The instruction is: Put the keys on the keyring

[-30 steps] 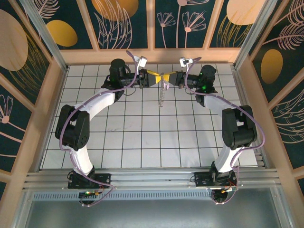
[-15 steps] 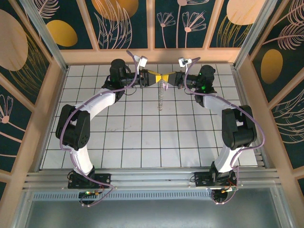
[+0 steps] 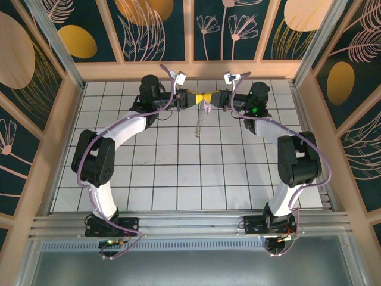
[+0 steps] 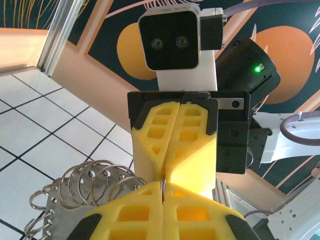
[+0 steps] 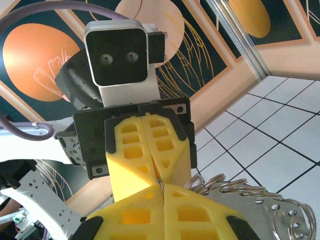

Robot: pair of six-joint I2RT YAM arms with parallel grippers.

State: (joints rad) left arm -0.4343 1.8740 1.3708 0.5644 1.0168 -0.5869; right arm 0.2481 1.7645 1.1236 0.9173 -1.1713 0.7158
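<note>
The left gripper [image 4: 163, 192] has just closed, meeting the shut right gripper [image 5: 161, 192] tip to tip. Both pinch the dangling keyring [image 3: 200, 122], likely steadying it for threading.

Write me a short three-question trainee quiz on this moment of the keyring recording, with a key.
1. True or false: the left gripper stands wide open.
2. Where does the right gripper meet the left one? A) low down by the arm bases; B) tip to tip over the far middle of the table; C) over the table's left edge.
3. What hangs below the spot where the fingertips meet?
Key: 1 false, both are shut; 2 B; 3 the keyring, a coil of wire rings.
</note>
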